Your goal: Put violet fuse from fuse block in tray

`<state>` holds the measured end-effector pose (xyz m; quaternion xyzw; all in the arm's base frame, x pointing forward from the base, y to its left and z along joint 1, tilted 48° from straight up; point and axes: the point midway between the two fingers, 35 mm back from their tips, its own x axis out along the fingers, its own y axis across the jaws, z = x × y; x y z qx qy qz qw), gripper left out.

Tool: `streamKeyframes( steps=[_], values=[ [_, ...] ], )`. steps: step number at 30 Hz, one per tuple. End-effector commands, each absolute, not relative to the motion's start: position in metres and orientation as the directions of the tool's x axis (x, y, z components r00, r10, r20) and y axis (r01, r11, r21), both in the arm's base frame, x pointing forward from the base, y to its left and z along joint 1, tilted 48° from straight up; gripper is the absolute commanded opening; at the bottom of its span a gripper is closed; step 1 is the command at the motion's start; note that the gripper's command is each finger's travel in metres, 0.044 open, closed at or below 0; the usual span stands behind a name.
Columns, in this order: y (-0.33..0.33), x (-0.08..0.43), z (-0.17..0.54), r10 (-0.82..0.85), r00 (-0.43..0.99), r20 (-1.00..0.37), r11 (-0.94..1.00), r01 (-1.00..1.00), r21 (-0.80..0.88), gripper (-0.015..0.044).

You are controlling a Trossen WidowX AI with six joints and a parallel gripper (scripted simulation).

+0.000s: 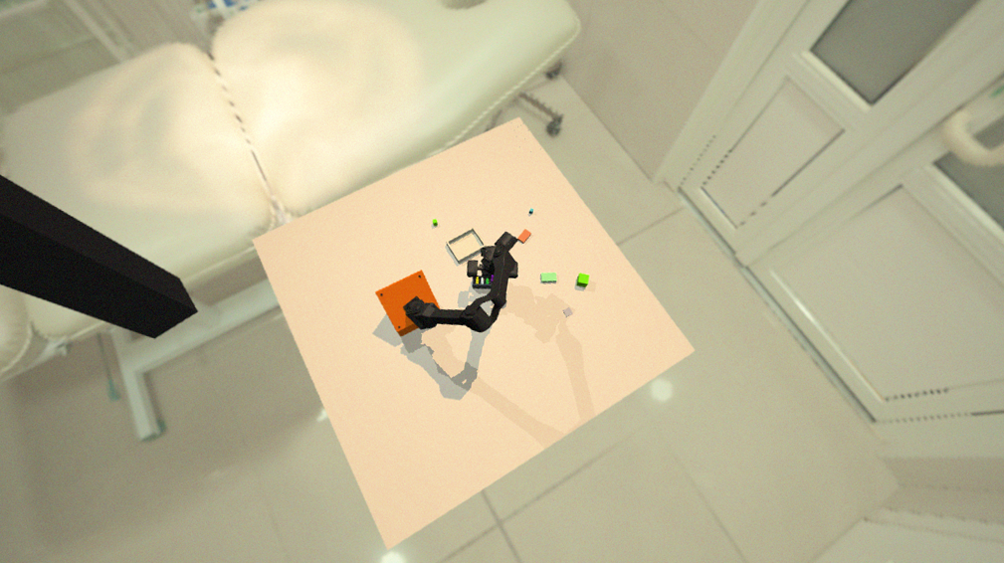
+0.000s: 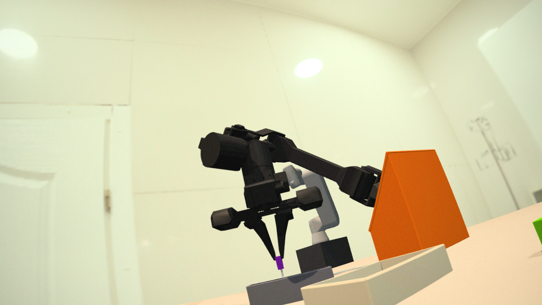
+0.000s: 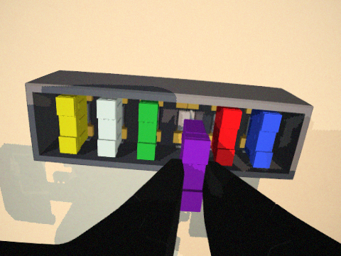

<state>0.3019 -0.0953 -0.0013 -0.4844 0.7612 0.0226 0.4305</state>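
- Jaws grip the violet fuse (image 2: 279, 262), lifted clear above the fuse block (image 2: 289, 289)
- Left to do: carry it to the tray (image 2: 379, 280) and release
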Motion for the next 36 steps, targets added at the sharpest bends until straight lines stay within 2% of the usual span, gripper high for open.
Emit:
streamKeyframes(
  steps=[1,16,36],
  values=[
    [-0.091,0.303,0.002,-0.716,-0.159,-0.680,0.531,-0.756,-0.383,0.0000],
    [-0.076,0.307,0.012,-0.715,-0.158,-0.681,0.532,-0.756,-0.383,0.0000],
    [0.002,0.334,-0.066,-0.703,-0.151,-0.695,0.535,-0.756,-0.377,0.0000]
  ],
)
